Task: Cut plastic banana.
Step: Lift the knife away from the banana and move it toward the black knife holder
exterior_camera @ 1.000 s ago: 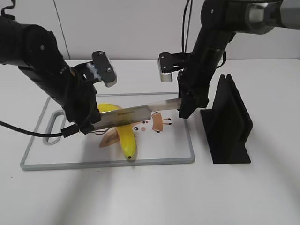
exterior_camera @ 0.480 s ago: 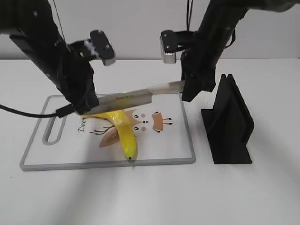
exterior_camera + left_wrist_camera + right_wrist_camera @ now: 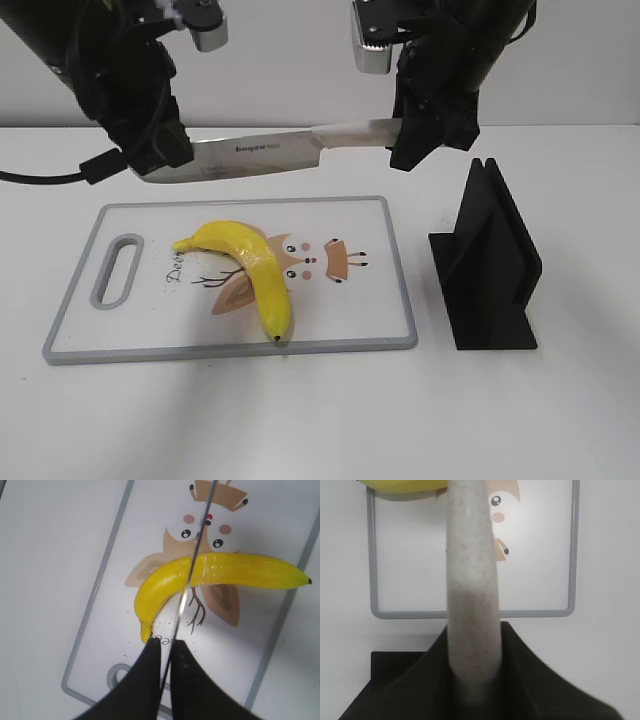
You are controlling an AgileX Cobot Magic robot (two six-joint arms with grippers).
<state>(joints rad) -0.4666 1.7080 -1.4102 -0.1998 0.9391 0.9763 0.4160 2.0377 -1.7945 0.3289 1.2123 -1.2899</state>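
Note:
The yellow plastic banana (image 3: 250,268) lies whole on the white cutting board (image 3: 370,330), stem to the left, dark tip toward the front edge. It also shows in the left wrist view (image 3: 225,572) and at the top edge of the right wrist view (image 3: 410,486). A knife (image 3: 255,152) hangs level, well above the board. My left gripper (image 3: 160,160) is shut on the blade's tip end (image 3: 187,587). My right gripper (image 3: 412,140) is shut on the knife's pale handle (image 3: 470,580).
A black knife stand (image 3: 490,265) sits on the white table right of the board. The board has a grey rim, a handle slot (image 3: 117,268) at its left end and a deer drawing (image 3: 320,262) in the middle.
Both arms have lifted the knife straight up, from resting across the banana to well above the board. The banana has stayed in place.

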